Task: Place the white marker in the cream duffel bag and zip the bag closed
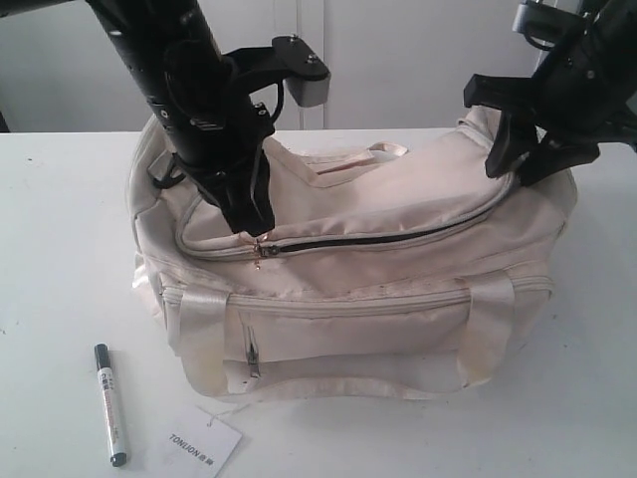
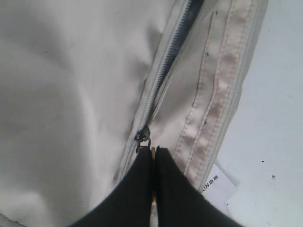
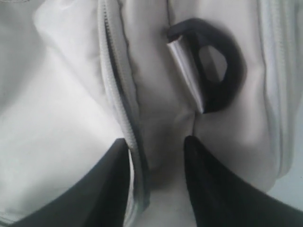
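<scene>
Under left end effector [image 2: 154,150], zip pull [image 2: 144,141] half-hidden

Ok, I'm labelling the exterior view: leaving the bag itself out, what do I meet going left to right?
marker → tag → zip pull, pinched by the left fingers → handle → right fingers, open
</scene>
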Controlling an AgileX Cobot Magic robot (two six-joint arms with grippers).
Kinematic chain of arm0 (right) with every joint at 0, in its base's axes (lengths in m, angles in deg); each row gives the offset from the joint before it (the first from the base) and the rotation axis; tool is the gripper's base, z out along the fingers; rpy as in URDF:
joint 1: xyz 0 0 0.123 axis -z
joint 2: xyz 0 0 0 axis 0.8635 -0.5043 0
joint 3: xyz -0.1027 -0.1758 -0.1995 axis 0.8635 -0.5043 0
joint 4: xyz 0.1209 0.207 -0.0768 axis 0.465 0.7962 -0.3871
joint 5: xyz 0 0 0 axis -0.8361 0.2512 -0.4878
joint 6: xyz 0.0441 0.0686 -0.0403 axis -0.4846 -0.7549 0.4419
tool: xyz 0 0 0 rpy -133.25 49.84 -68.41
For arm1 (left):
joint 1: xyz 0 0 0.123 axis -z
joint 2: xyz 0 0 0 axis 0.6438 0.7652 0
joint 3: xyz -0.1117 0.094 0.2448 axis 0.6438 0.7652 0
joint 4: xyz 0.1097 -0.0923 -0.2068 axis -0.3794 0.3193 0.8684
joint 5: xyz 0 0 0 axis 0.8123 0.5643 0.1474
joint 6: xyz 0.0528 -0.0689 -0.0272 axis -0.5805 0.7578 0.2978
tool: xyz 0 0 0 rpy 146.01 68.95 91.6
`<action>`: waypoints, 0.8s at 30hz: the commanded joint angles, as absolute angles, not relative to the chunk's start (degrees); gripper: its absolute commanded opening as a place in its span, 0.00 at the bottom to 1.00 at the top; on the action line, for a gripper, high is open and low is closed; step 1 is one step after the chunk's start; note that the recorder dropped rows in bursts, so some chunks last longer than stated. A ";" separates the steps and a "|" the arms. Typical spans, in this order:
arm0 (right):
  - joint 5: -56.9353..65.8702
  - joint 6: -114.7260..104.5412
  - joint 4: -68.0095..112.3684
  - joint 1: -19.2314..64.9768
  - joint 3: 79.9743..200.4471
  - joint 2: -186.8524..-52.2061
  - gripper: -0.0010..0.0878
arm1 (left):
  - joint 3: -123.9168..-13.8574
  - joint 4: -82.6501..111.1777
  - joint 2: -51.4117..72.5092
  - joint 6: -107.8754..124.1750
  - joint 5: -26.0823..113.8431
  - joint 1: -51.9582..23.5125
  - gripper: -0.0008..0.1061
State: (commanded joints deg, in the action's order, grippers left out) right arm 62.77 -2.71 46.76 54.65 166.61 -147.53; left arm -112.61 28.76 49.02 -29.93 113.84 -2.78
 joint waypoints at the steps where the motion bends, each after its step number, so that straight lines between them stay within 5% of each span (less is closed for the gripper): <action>1: 62.62 -2.71 46.34 54.65 166.61 -146.59 0.43 | -112.61 29.05 49.02 -30.02 113.84 -2.78 0.01; 24: 65.87 43.89 45.41 49.43 162.40 -140.83 0.46 | -112.61 29.19 49.02 -30.16 113.84 -2.78 0.01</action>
